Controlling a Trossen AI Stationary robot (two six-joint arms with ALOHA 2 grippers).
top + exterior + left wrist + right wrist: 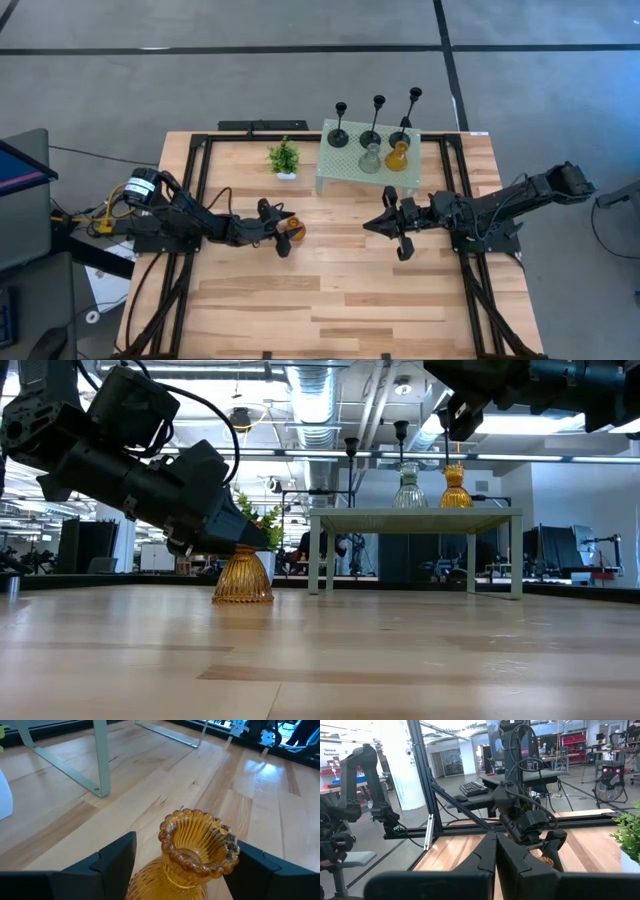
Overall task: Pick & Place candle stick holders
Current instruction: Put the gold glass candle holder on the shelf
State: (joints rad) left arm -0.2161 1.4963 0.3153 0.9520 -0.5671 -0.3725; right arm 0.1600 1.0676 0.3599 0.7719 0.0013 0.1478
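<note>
The left pincer (182, 865) is spread open around an amber glass holder (195, 852) standing on the counter (340, 290). The right pincer (385, 222) is held clenched, empty, right of it.

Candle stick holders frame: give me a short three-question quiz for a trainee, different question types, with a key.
1. True or false: the left tool has its fingers standing open on either side of an amber glass holder on the table.
2. How many holders stand on the pale green mesh stand? A) three B) five C) six
3. Fill in: the right tool hangs over the table with its fingers ____.

Key:
1. True.
2. B: three black, one clear-grey, one amber.
3. Shut, holding nothing.
</note>
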